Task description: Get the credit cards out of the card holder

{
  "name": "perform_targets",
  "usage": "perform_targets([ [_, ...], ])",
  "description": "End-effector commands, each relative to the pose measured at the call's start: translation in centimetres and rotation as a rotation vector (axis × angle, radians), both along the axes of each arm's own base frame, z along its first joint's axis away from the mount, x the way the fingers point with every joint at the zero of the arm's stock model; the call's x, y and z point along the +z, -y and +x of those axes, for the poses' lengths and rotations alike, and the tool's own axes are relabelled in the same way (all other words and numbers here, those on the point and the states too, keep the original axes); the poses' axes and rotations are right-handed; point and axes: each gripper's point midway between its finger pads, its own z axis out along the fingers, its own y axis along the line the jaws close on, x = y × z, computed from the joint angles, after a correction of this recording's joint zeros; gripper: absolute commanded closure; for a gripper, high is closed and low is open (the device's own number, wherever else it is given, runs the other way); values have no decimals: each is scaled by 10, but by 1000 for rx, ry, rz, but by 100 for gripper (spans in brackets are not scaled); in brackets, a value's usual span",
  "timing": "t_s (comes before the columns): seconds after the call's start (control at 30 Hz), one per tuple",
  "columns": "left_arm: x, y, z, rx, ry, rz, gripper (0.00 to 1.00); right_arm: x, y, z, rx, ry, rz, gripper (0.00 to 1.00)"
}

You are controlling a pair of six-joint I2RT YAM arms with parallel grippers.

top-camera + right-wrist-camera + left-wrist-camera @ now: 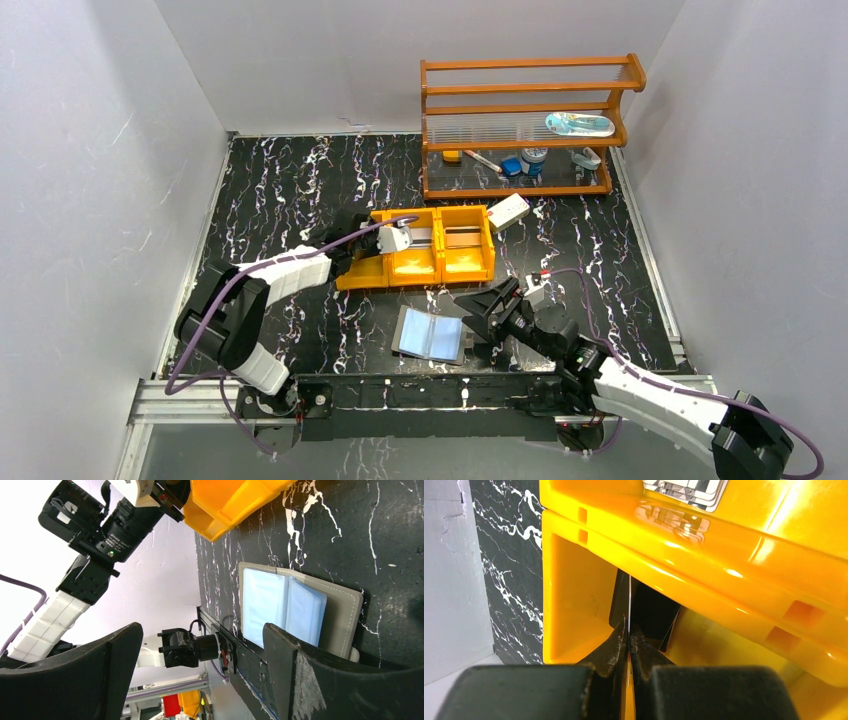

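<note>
Left hand (628,631) pinches card (629,597) in orange tray (574,605)

Of the 2 arms, the left arm (290,272) stretches forward and rightward, left gripper (355,250) pinched tight on a thin card (629,595) held edge-on. The right arm (640,395) reaches leftward and low, right gripper (484,303) jaws spread wide.

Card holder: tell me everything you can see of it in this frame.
The card holder lies unfolded and flat on the black marbled table near its front edge: a thin grey cover with two pale blue-grey inner faces turned up and a fold between. No card visibly sticks out. The open right gripper stands close by its right edge, seemingly not touching.
</note>
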Motion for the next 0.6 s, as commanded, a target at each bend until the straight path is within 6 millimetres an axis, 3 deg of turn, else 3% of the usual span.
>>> perform_targets([
  [0.0,8,10,8,-45,7,-58,95,-1,5,3,-36,0,19,2],
  [0.17,3,13,5,-57,-7,-84,87,-3,6,3,-39,-8,15,2],
  [0.57,-7,17,2,-36,-68,-116,78,-6,7,2,-39,-19,13,2],
])
